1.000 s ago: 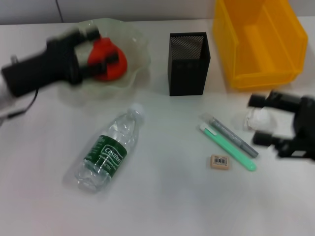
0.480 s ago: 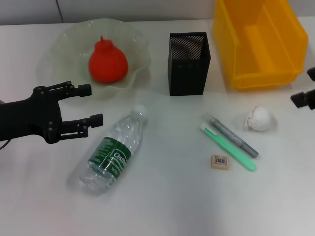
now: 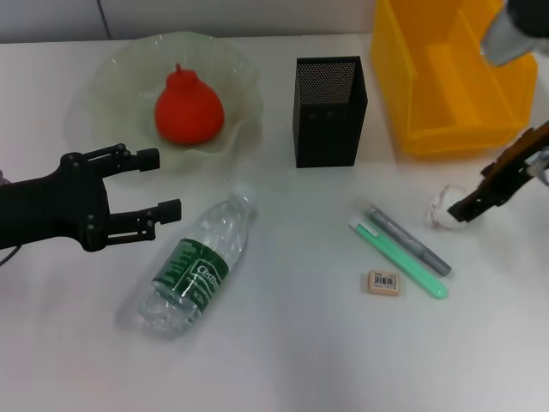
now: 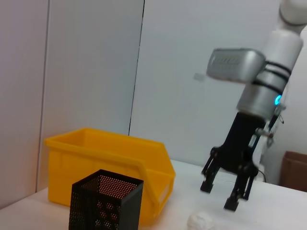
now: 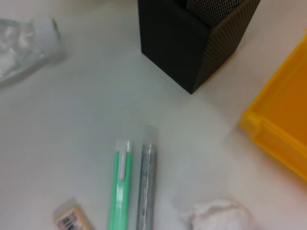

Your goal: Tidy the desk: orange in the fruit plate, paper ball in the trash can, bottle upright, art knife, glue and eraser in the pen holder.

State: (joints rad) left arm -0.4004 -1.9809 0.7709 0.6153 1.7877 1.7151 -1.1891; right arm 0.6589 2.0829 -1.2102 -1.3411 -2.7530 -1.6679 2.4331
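The right claw (image 3: 467, 209) hangs spread and empty right over the paper ball (image 3: 443, 209), near the trash can (image 3: 455, 77), poised to pinch it; the left claw (image 3: 154, 184) waits open, empty.

The black right gripper (image 3: 480, 199), jaws spread, now reaches in over the small white crumpled paper ball (image 3: 443, 209) after sitting at the table's right edge half a second ago.
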